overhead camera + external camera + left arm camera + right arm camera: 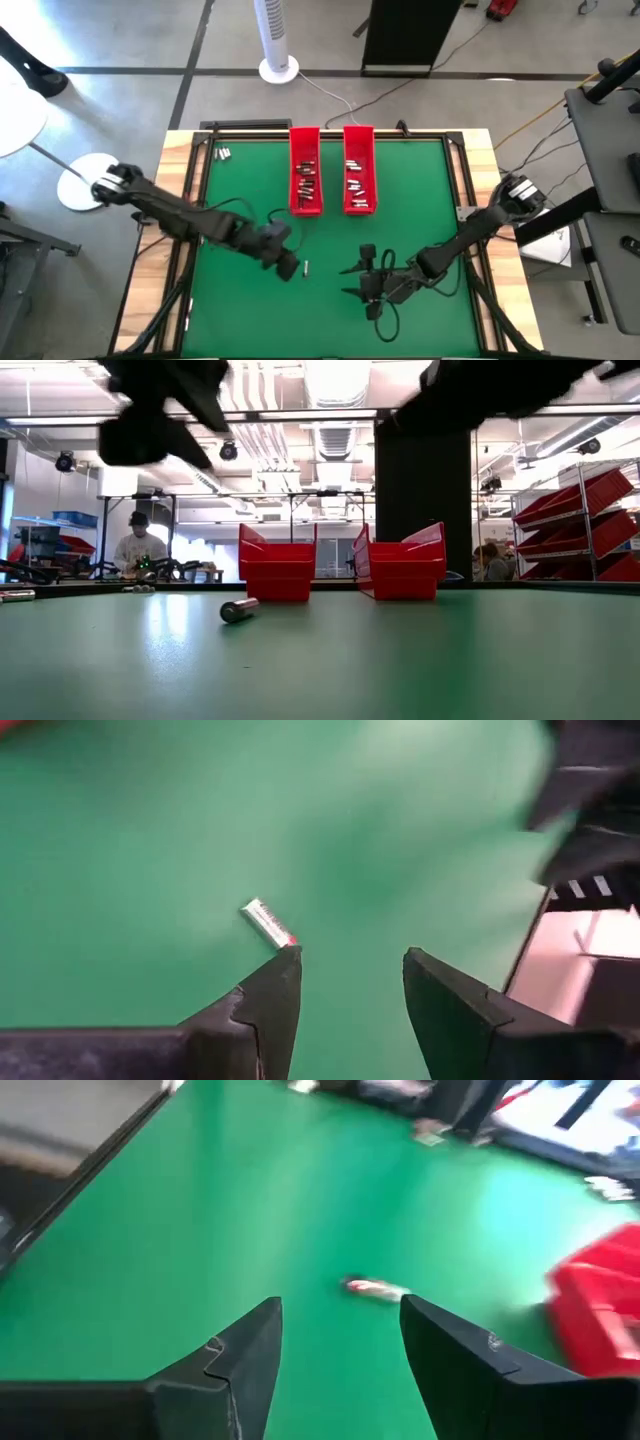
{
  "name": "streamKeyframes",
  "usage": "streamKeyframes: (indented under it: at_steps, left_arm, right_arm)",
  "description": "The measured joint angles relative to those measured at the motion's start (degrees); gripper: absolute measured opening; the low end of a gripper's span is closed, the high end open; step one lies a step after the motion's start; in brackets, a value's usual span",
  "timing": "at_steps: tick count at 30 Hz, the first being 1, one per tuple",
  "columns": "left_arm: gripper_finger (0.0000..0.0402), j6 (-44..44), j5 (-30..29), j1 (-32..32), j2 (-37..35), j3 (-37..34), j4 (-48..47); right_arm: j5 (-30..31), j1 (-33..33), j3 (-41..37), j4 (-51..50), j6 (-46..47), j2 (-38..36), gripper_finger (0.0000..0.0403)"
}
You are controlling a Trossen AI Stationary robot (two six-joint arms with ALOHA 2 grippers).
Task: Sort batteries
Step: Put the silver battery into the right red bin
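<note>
while the battery (306, 266) lies loose on the mat, the left end effector (290, 268) hovers just beside it, fingers apart.

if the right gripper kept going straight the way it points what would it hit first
Probably the small silvery cylindrical battery lying alone on the green mat, just ahead of the open right gripper; depth is uncertain.

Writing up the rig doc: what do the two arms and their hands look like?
Both arms are dark, near black, jointed, with loose black cables along them. Left hand and right hand each end in two black wedge-shaped fingers. A dark base sits at each arm's outer end.
</note>
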Motion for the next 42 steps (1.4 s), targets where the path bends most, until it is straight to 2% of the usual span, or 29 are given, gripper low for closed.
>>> streamKeyframes:
  at_steps: [3,5,9,12,16,21,26,31,42]
  left_arm:
    - [0.0157,2.22,-11.63,-6.22,-5.08,-3.21,1.96]
    - [0.0157,5.59,-21.18,-10.62,-7.59,-5.96,5.80]
    - [0.0157,17.25,-38.81,-18.97,-10.37,-12.86,23.11]
    - [0.0157,28.10,-46.41,-23.32,-10.70,-17.64,39.25]
    - [0.0157,39.59,-47.65,-27.20,-9.86,-21.65,56.25]
    - [0.0157,49.27,-47.59,-29.78,-8.59,-23.30,65.11]
    - [0.0157,51.46,-47.68,-30.15,-7.95,-23.54,65.15]
    - [0.0157,52.23,-47.83,-30.15,-8.05,-23.54,65.14]
    - [0.0157,52.96,-48.13,-30.13,-8.07,-23.54,65.07]
  right_arm:
    - [-5.25,-1.06,2.41,-1.92,-0.48,2.85,0.0204]
    - [-7.76,-2.11,6.54,-7.53,-0.64,4.88,0.0209]
    - [-8.04,-3.99,17.29,-21.53,-5.45,10.91,0.0219]
    - [-15.10,-6.24,24.76,-27.89,-9.67,15.12,0.0228]
    - [-24.73,-10.08,31.37,-33.17,-14.72,18.59,0.0238]
    - [-29.59,-14.28,35.76,-39.01,-22.24,21.79,0.0242]
    - [-32.78,-18.14,36.42,-41.76,-27.10,23.76,0.0231]
    - [-38.63,-21.44,36.24,-42.22,-28.63,24.16,0.0223]
    - [-40.47,-23.27,36.36,-46.48,-34.07,28.72,0.0210]
